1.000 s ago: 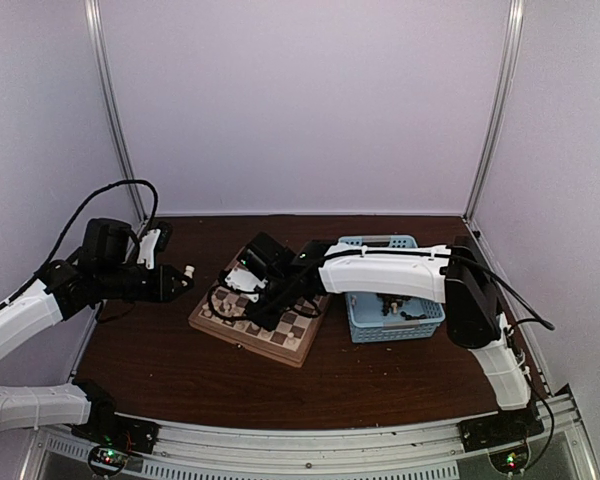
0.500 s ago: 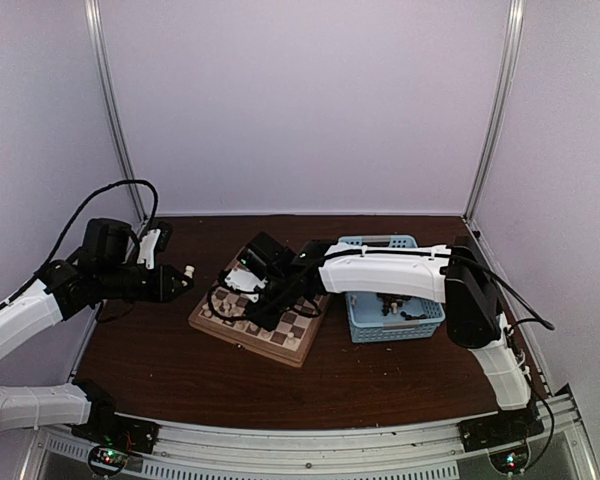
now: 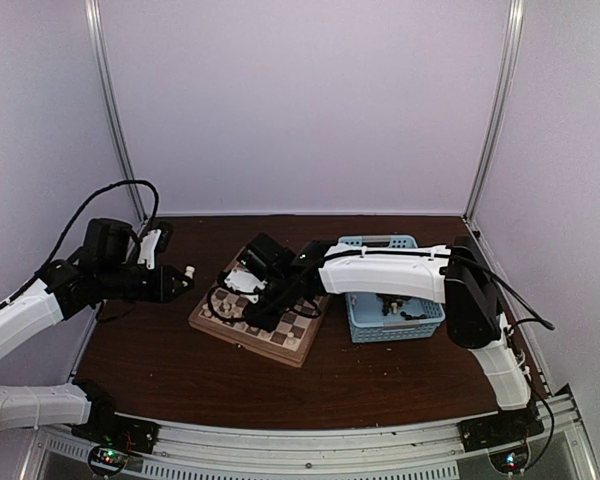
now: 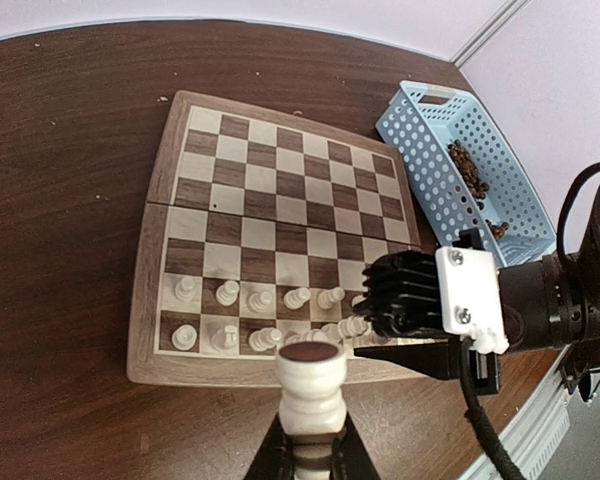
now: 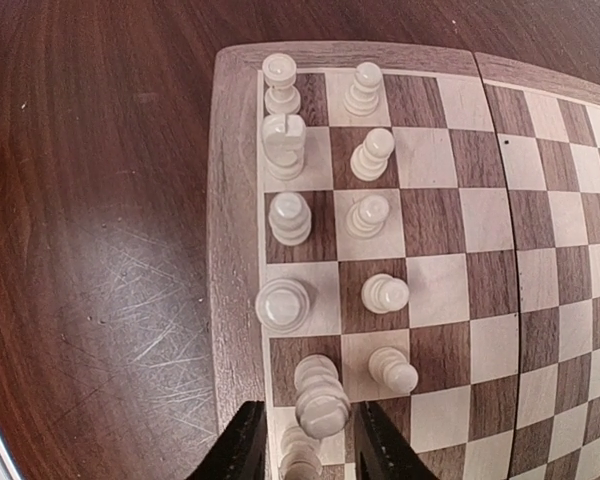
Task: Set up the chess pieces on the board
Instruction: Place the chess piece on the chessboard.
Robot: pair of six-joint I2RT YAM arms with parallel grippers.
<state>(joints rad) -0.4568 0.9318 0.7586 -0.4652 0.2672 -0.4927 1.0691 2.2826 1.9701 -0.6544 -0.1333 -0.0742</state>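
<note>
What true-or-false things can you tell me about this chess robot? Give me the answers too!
1. The left gripper holds a cream-white chess piece. True.
2. White pieces stand in two rows along one edge of the board. True.
3. Brown ones stand on the board too. False: the dark pieces lie in the blue basket.
4. The basket sits on the board. False: it stands beside it, on the table.
5. The right gripper is above the board. True.

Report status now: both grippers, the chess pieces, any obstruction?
Left gripper shut on white piece, beside board. Right gripper open, straddling back-row piece. Dark pieces in basket. No obstruction seen.
</note>
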